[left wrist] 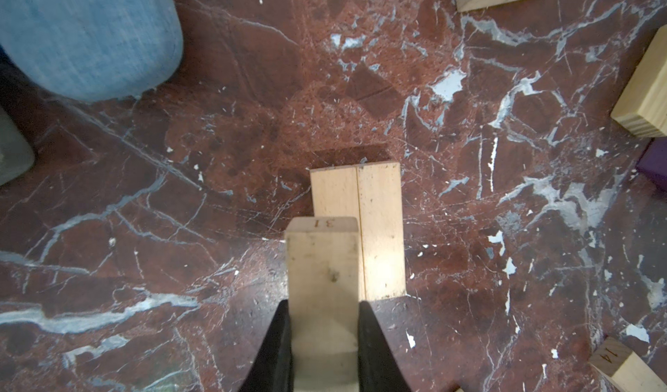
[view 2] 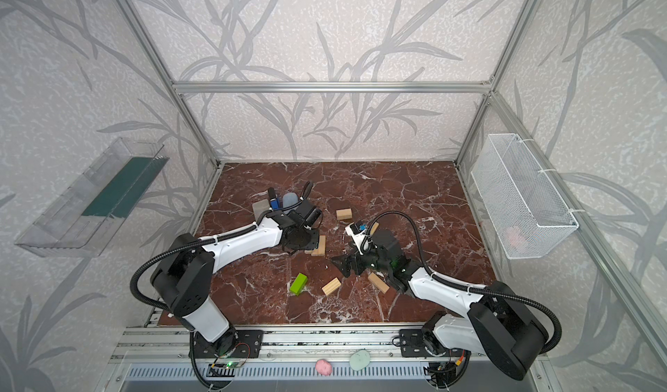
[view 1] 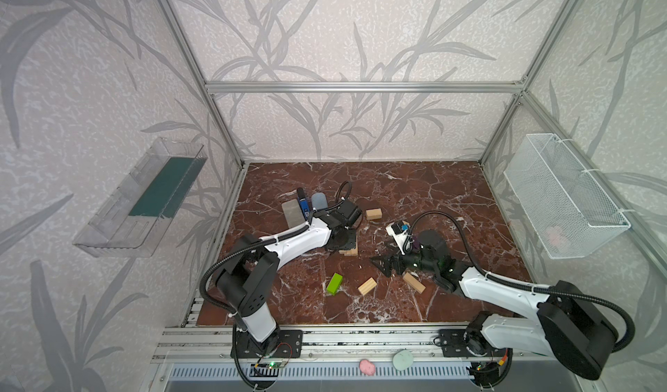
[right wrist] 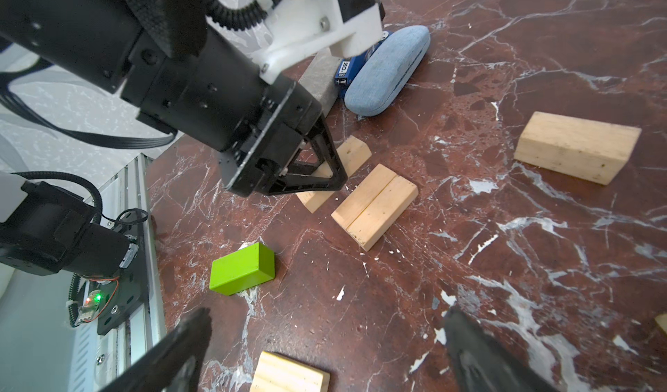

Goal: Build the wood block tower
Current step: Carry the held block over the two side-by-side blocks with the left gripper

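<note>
Left gripper (left wrist: 323, 312) pinches the tan block marked 31 (left wrist: 323, 264) just beside the paired tan base blocks (left wrist: 380, 228); squaring it up before release looks key. Right gripper (right wrist: 326, 323) hovers nearby, jaws spread.

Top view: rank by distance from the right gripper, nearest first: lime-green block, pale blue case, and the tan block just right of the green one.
From the right gripper, in a top view:
1. tan block, close by, nearer the front.
2. lime-green block, farther left.
3. pale blue case, far back on the left.
</note>
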Controlling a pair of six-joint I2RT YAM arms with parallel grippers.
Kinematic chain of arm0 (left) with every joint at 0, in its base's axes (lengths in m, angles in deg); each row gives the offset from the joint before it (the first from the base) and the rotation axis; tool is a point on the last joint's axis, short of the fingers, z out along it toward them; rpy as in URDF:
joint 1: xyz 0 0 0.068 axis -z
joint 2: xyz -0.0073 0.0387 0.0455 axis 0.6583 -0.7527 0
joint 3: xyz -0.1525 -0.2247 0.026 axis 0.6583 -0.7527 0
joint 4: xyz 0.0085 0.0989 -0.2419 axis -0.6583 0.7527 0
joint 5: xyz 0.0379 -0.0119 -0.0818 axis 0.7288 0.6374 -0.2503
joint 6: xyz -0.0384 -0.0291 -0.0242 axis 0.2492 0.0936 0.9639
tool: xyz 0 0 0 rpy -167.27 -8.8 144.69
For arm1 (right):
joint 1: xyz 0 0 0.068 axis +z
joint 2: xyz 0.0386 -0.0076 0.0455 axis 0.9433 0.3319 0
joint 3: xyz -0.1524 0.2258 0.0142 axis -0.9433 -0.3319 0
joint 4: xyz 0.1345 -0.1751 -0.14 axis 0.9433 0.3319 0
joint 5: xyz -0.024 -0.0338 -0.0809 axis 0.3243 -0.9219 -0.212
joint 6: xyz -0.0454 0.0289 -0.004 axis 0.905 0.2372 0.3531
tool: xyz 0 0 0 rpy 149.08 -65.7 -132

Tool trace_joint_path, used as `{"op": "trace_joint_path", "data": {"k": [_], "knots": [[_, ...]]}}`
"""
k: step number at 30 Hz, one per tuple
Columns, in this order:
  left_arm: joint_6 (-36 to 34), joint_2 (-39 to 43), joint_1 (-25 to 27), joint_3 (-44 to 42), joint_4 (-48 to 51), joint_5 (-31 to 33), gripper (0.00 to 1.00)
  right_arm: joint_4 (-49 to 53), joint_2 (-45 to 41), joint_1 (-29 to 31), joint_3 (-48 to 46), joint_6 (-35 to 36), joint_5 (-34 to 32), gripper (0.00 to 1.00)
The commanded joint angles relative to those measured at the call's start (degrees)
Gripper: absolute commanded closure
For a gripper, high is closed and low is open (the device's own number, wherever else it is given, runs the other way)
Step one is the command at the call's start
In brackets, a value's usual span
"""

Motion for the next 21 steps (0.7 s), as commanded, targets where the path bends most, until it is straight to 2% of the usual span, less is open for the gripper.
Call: {"op": "trace_joint_path", "data": {"k": [1, 21], "knots": [[0.65, -1.04, 0.49, 2.1, 2.15, 1.21, 0.91, -1.04, -0.21, -0.18, 0.05, 1.43, -0.95, 0.01], [1.76, -8.34, 1.77, 8.64, 5.46, 3.78, 0.94, -0.3, -1.9, -0.18, -0.41, 1.69, -2.9, 0.01]]}}
